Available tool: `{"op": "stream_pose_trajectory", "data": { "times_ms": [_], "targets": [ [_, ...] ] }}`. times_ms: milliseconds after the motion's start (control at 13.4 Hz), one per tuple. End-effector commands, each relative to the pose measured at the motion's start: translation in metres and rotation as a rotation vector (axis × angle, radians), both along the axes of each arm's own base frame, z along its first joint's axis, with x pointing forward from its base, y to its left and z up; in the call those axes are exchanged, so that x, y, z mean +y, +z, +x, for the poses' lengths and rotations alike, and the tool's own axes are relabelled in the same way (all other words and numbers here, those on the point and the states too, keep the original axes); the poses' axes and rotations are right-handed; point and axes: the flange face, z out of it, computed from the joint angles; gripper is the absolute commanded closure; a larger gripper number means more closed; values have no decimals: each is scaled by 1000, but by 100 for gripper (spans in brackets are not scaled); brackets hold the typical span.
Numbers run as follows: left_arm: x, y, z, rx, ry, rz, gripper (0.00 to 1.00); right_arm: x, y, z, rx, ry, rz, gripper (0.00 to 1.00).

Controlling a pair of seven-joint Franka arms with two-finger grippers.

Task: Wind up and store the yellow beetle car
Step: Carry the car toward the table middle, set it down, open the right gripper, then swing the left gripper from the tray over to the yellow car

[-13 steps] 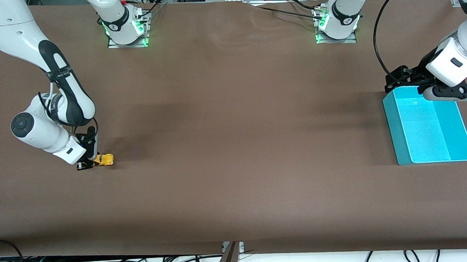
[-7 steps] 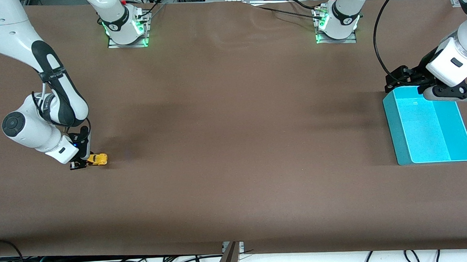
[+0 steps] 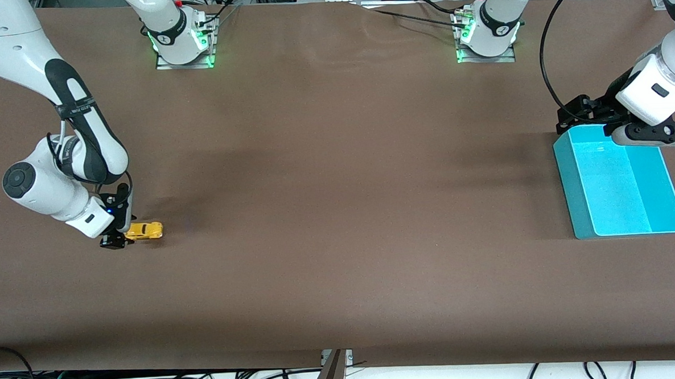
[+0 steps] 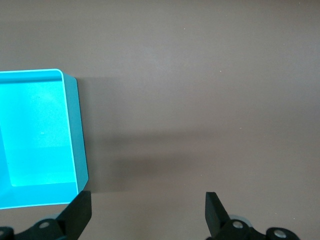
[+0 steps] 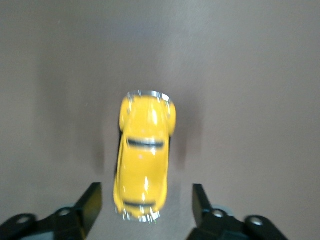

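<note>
The tiny glossy yellow beetle-shaped toy car (image 3: 144,231) sits on its wheels on the brown table (image 3: 338,212), near the right arm's end. The right hand (image 3: 116,240) is low at the car's tail, its fingers (image 5: 90,202) spread clear of the body — gripping nothing. The left hand (image 4: 147,212) waits wide open and empty over the corner of a shallow turquoise plastic tray (image 3: 568,179) at the left arm's end.

Two glossy white arms with rounded black joint bands; bases on metal plates, with small green lights. Black cables loop along the links. Each black pincer (image 3: 114,240) (image 4: 147,212) has flat fingers.
</note>
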Motion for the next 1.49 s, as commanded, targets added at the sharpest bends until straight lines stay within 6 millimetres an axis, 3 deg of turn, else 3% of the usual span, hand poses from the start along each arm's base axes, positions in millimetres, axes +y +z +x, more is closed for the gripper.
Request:
{"op": "stream_pose_trajectory", "data": {
  "times_ms": [0,149,596,820,1043,1267,1416],
  "targets": [
    [1,6,-6,-2,-1,20,0,8,10,8,-8,9,22,0],
    [1,6,-6,-2,-1,20,0,18,12,10,-11,12,33,0],
    [-2,3,-3,1,-4,7,0,21,13,11,-13,8,35,0],
    [-23,4,6,-7,-39,0,0,22,15,12,-16,9,35,0],
    [-27,4,11,-9,-43,-2,0,23,16,12,-16,-1,36,0],
    [-66,-3,7,12,-114,-6,0,25,20,15,-14,0,38,0],
    [-111,-12,0,37,-195,-12,0,25,21,15,-16,-2,38,0]
  ]
}}
